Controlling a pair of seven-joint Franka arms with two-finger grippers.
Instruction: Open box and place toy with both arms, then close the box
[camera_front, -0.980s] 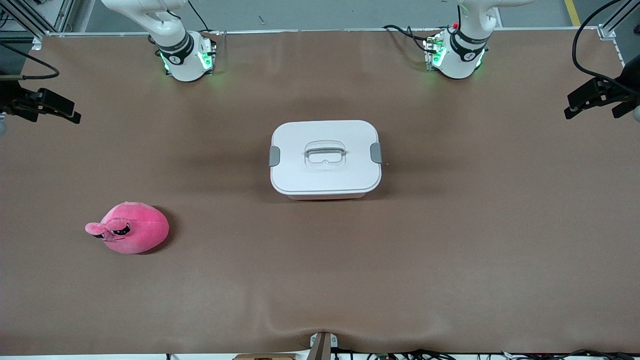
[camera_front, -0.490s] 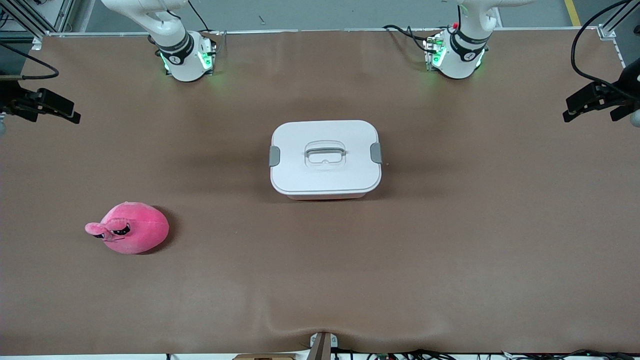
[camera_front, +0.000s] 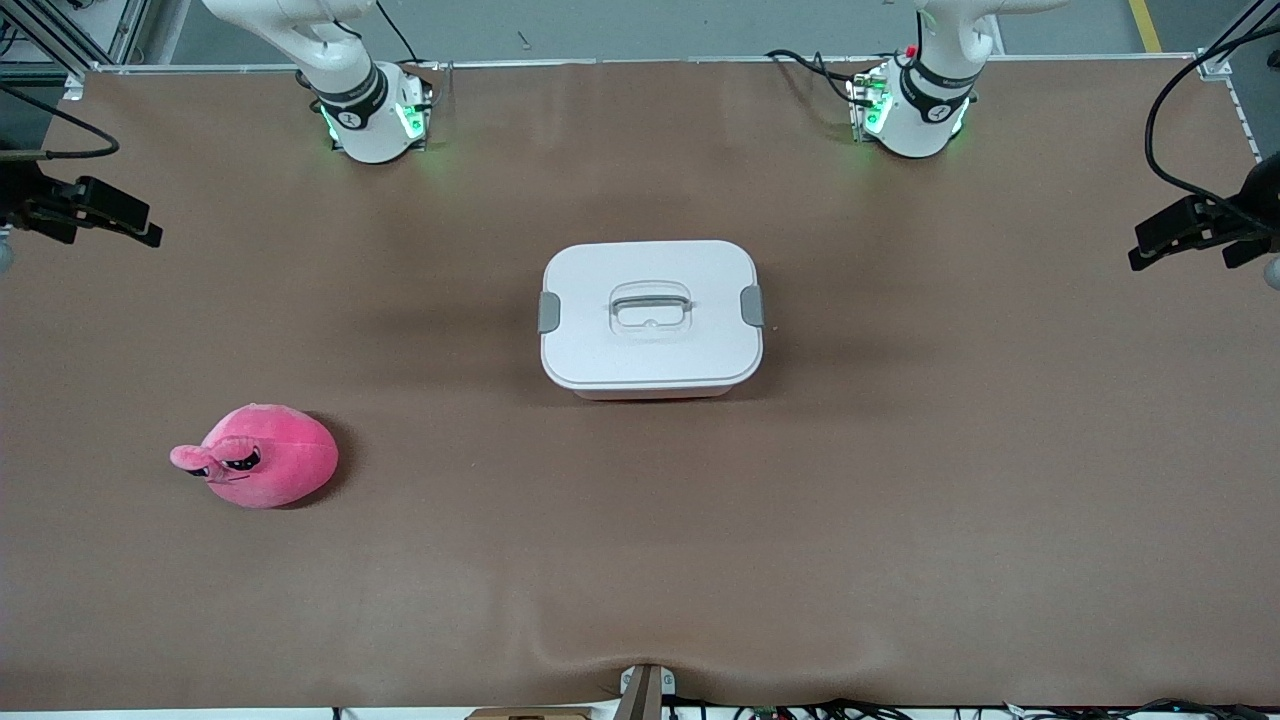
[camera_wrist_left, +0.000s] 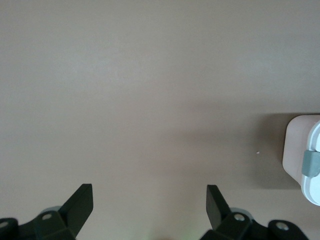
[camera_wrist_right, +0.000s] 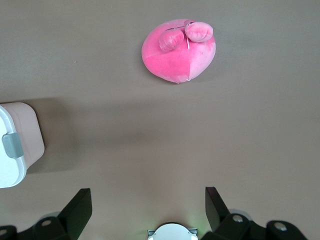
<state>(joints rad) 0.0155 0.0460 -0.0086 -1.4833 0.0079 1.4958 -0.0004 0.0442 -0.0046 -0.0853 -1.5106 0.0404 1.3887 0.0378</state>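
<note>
From the front, the box (camera_front: 651, 318) sits mid-table, lid on and both grey latches (camera_front: 549, 312) apparently down. The toy (camera_front: 262, 468) lies nearer the camera, toward the right arm's end.

The left wrist view shows the left gripper (camera_wrist_left: 149, 205) spread wide over bare table (camera_wrist_left: 150, 100), holding nothing.

In the right wrist view, the right gripper (camera_wrist_right: 148, 207) is likewise spread, empty. Releasing one latch alone could skid or tip the box.

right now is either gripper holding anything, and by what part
Nothing is held. The left gripper and right gripper are both open over bare table; the box is shut and the toy lies untouched.
</note>
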